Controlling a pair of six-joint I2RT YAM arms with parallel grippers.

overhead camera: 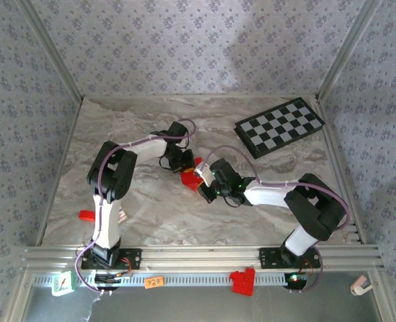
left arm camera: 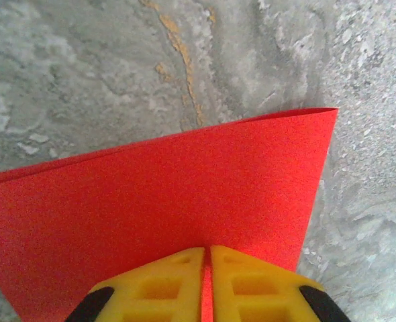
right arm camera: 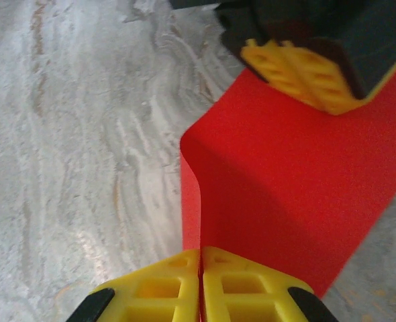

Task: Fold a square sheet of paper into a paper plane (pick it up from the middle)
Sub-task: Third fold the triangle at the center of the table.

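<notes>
1. The left gripper is shut and pressing down on top of the square sheet of paper.
2. The right gripper pinches the sheet's opposite side.
3. The curved sheet sits left of the checkered board, nearer the arm bases.

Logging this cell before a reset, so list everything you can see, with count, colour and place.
paper: 1, red, mid-table, bent, held by right gripper, pressed down by left
board: 1, black and white checks, far right of table
left bracket: 1, red, table's near-left edge
front bracket: 1, red, front ledge, right of centre
tag: 1, orange, front ledge, left of centre
card: 1, green and white, front ledge, far left
beige piece: 1, front ledge, far right; too small to identify
table: 1, grey marble pattern
left gripper: 1, yellow fingers, shut, pressing down on paper
right gripper: 1, yellow fingers, shut on paper
</notes>
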